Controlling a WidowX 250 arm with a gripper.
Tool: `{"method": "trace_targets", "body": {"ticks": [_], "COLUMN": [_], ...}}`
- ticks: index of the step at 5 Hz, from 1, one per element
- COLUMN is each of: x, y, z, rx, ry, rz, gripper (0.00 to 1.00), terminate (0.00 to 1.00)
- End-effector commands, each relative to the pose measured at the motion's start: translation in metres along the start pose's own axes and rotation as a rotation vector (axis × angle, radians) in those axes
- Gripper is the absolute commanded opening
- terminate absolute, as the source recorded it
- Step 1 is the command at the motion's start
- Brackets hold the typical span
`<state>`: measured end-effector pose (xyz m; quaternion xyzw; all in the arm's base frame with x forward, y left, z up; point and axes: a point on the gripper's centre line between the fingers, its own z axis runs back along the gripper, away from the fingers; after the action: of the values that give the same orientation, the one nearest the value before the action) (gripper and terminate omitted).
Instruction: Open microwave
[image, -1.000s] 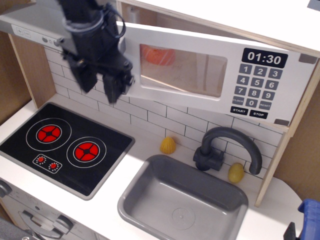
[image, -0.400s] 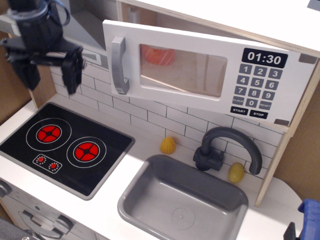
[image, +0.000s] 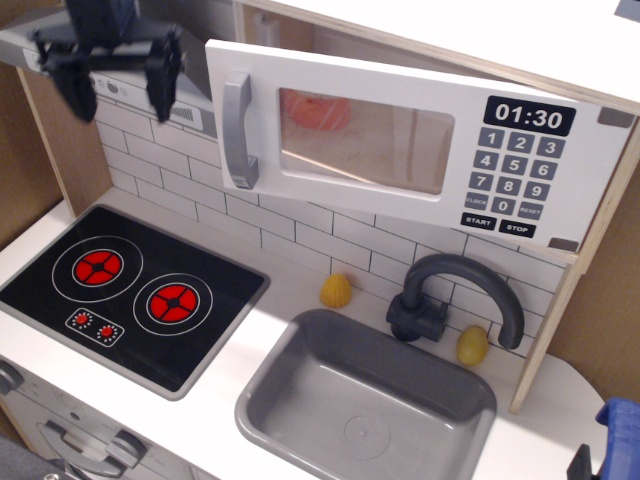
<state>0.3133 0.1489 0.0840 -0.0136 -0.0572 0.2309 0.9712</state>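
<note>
The white toy microwave (image: 420, 140) sits above the counter in pale wood casing. Its door stands ajar, swung out at the left side, with a dark gap along the top left. The grey vertical bar handle (image: 236, 131) is on the door's left edge. The clear window (image: 365, 140) shows an orange object inside. The black keypad (image: 515, 170) and clock reading 01:30 are on the right. My black gripper (image: 120, 82) is at the top left, in front of the range hood, left of the handle and apart from it. Its two fingers point down, spread open and empty.
A grey slanted range hood (image: 60, 55) is at top left behind the gripper. Below lie a black stovetop (image: 135, 295) with two red burners, a grey sink (image: 365, 405), a dark faucet (image: 450, 295), and two yellow toy fruits against the tiled wall.
My gripper has left the handle, moving left away from the microwave door, and now hangs in front of the hood. The door stays ajar as before.
</note>
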Motion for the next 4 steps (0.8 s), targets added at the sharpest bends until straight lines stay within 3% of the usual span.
{"method": "trace_targets", "body": {"ticks": [1, 2, 3, 4], "x": [0.031, 0.019, -0.001, -0.050], "y": [-0.016, -0.046, -0.082, -0.113], "z": [0.035, 0.026, 0.016, 0.010], "rx": [-0.035, -0.033, 0.013, 0.034], "ry": [-0.067, -0.075, -0.105, -0.075], "rz": [0.009, -0.069, -0.181, -0.350], "gripper": [1.00, 1.00, 1.00, 1.00], "terminate": [0.00, 0.00, 0.00, 0.00]}}
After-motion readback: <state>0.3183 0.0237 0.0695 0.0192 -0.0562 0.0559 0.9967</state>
